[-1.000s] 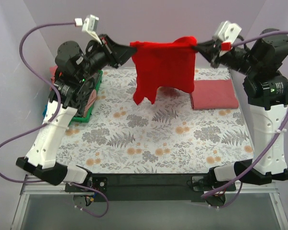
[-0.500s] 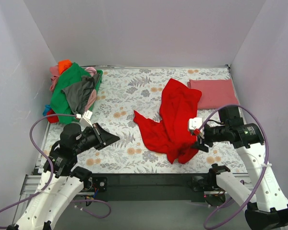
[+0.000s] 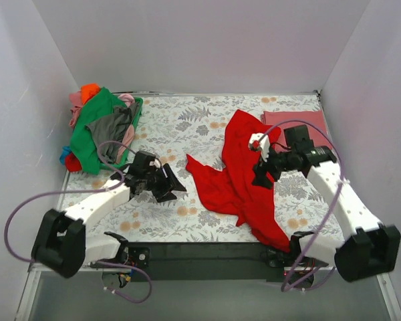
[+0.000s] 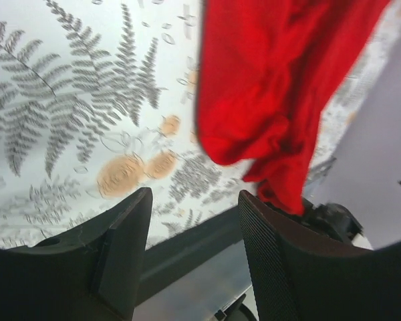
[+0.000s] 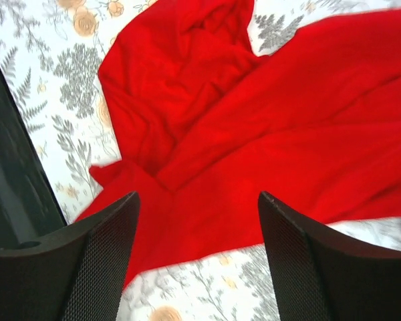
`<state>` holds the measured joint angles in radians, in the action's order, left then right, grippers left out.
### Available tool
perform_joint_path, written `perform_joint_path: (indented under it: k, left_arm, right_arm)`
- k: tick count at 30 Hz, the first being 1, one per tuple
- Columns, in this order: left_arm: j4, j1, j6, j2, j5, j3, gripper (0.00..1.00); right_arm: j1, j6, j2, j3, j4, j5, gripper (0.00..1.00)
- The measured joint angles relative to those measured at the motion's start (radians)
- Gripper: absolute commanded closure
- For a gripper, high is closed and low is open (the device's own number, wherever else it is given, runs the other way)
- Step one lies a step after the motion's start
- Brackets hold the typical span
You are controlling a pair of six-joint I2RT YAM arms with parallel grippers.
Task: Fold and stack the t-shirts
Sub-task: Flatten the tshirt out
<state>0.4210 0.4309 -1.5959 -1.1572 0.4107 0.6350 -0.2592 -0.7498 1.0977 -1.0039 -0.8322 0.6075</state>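
One shirt counts as finished: the dull rose-red shirt [image 3: 311, 116] lies folded flat at the far right corner of the table cloth [image 3: 207, 120], partly behind the right arm. The bright red shirt [image 3: 244, 180] lies crumpled and unfolded on the cloth right of centre. It runs from just beside the folded one down to the near edge, which its tip appears to reach.

Neither tool holds it. The left gripper [image 3: 168, 186] sits low over the cloth just left of the shirt's near-left corner, fingers spread, nothing between them. The right gripper [image 3: 259, 175] hovers above the shirt's middle, fingers wide apart, also empty.

A heap of green, grey, pink and orange shirts [image 3: 97, 124] lies unsorted at the far left.

Assessment: early stage. The red shirt needs spreading, folding and stacking, then the heap.
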Motion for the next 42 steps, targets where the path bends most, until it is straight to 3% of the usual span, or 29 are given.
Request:
perform_joint_path:
  k: [6,11,15,18,20,21,23,25,26,31,36,40,42]
  left_arm:
    - [-0.104,0.061,0.001,-0.298,-0.070,0.059,0.44]
    - [-0.195,0.108,-0.002,-0.469,-0.093,0.170,0.45]
    - [-0.215,0.114,0.003,-0.549,-0.101,0.245,0.53]
    - [-0.235,0.114,0.016,-0.601,-0.102,0.290,0.67]
    - [-0.250,0.115,0.027,-0.624,-0.102,0.303,0.91]
    - [-0.253,0.114,0.036,-0.637,-0.107,0.312,0.98]
    - [-0.266,0.114,0.044,-0.657,-0.116,0.321,1.00]
    - [-0.267,0.114,0.058,-0.657,-0.132,0.322,1.00]
    - [-0.264,0.116,0.066,-0.650,-0.151,0.321,1.00]
    - [-0.162,0.044,0.136,-0.505,-0.312,0.256,1.00]
    - [-0.057,-0.113,0.160,-0.132,-0.409,0.211,1.00]
    - [-0.058,-0.130,0.148,0.083,-0.399,0.188,1.00]
    - [-0.054,-0.136,0.131,0.132,-0.382,0.146,1.00]
  right_arm:
    - [-0.048,0.179,0.378,-0.123,0.121,-0.045,0.26]
    - [-0.155,0.323,0.673,-0.371,0.220,-0.172,0.26]
    - [-0.210,0.386,0.822,-0.492,0.220,-0.280,0.29]
    - [-0.214,0.406,0.875,-0.500,0.222,-0.352,0.32]
    - [-0.213,0.410,0.882,-0.501,0.221,-0.365,0.43]
    - [-0.212,0.414,0.885,-0.506,0.220,-0.369,0.47]
    - [-0.212,0.422,0.890,-0.514,0.220,-0.370,0.64]
    - [-0.212,0.425,0.890,-0.519,0.218,-0.371,0.92]
    - [-0.212,0.432,0.890,-0.525,0.212,-0.370,0.98]
    - [-0.206,0.434,0.889,-0.613,0.179,-0.364,0.99]
    - [-0.146,0.444,0.828,-0.702,0.180,-0.312,0.99]
    - [-0.105,0.455,0.708,-0.678,0.188,-0.233,0.99]
    - [-0.100,0.454,0.660,-0.636,0.199,-0.204,0.89]
